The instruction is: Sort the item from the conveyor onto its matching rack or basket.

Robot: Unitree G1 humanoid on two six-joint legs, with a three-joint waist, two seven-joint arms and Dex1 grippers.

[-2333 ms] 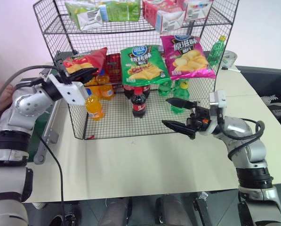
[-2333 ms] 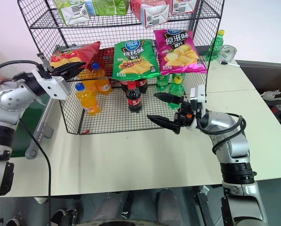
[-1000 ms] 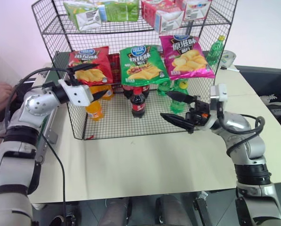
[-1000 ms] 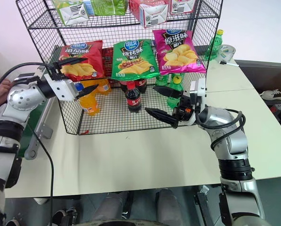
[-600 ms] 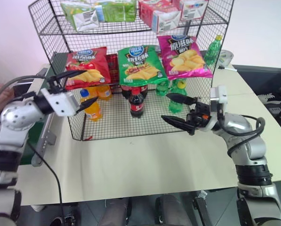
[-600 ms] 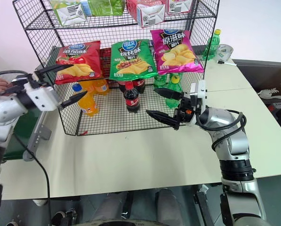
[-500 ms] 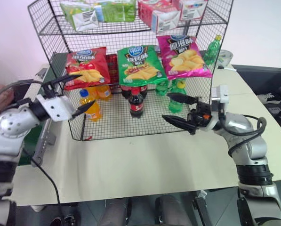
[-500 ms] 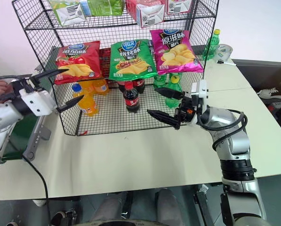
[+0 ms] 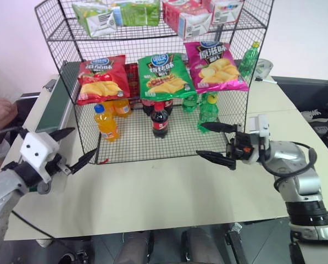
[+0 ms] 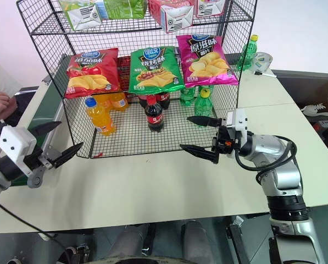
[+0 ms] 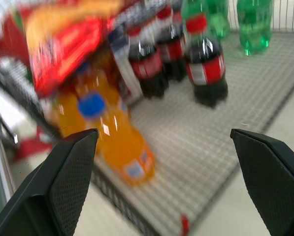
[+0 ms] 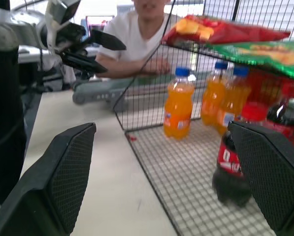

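Glossy red, the chip bag (image 9: pixel 103 79) lies on the sloping middle tier of the black wire rack (image 9: pixel 70 44), at the tier's left end. Beside it on that tier lie a green chip bag (image 9: pixel 165 76) and a pink chip bag (image 9: pixel 215 66), so the three make a row, each face up with its logo toward the back. Nothing touches the red bag; it rests on the mesh on its own. Judged from that, the sort is done for this item: it sits on its matching tier among the other chip bags.

Under the tier stand orange drink bottles (image 9: pixel 106 122), cola bottles (image 9: pixel 160 117) and green bottles (image 9: pixel 208 110); cartons lie on the top tier.

The left gripper (image 9: pixel 70 147) is released, its two black fingers spread wide with nothing between them, well above the pale surface (image 9: pixel 169 187) and with a fingertip close by the rack's front left corner. The right gripper (image 9: pixel 216 141) is likewise spread and empty, level, just in front of the rack's right side.

The dark green conveyor (image 9: pixel 56 104) runs along the rack's left side; the visible stretch carries no bag. What seems left is only waiting for a next item. A person's hand (image 9: pixel 0 111) rests at the far left.
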